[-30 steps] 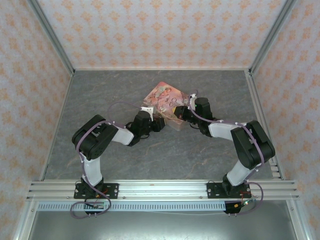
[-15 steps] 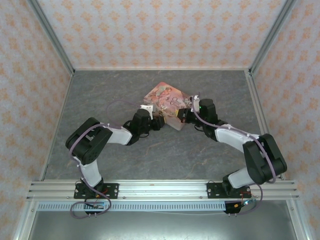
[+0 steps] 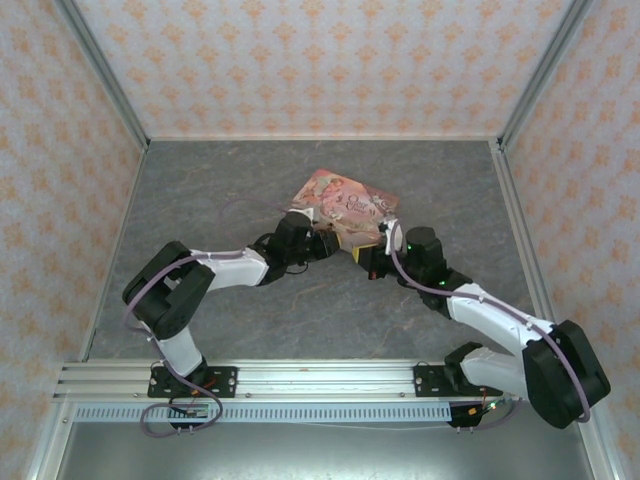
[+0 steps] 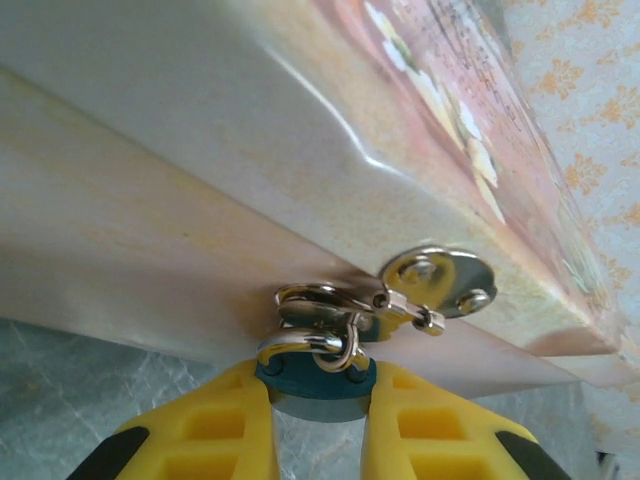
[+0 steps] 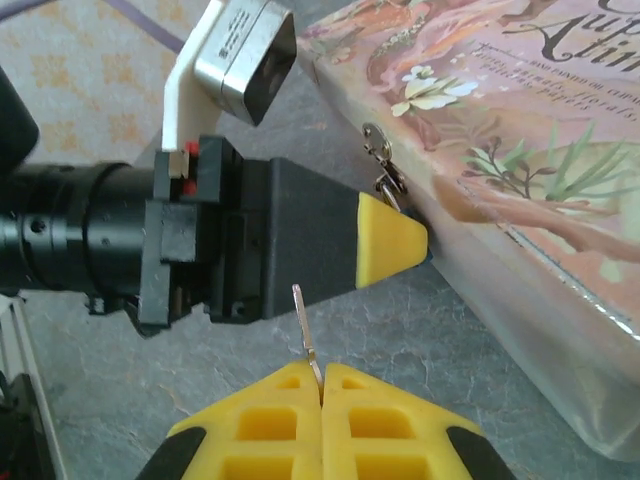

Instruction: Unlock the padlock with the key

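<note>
The padlock, hung against the pink box, is gripped by the left tool; right tool pinches the key.

Mid-frame from above, the box blocks the far side; the left gripper — clamped on the padlock at the box's edge — leaves a narrow strip of table before the right gripper, pinching the key. Open table lies upper left.

Item for you to log: pink illustrated box, lid bearing cropped cursive lettering, roughly "Atim…", with a finer line beneath too small to read.
</note>
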